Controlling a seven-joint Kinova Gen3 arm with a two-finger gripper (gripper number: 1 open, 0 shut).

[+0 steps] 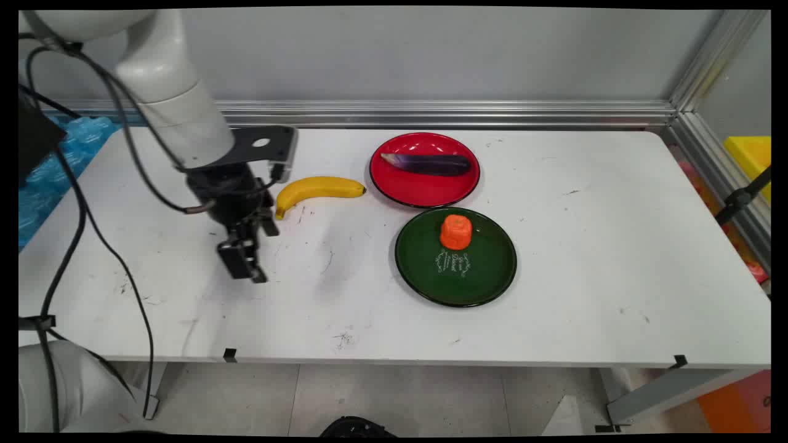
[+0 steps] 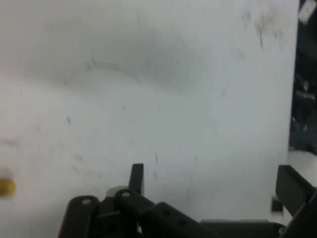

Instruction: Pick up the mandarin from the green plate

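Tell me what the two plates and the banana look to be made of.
Red plate: glossy, with light glints on it, likely glazed ceramic or melamine. Green plate: same sheen, black rim, white printed lettering, probably the same material. Banana: smooth, uniformly yellow and spotless, so possibly a plastic toy, though it could be real.

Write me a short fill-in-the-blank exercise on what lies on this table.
1. The eggplant lies on the ____ plate.
2. The orange object stands on the ____ plate.
3. The fruit nearest the gripper is a ____.

Missing words: red; green; banana
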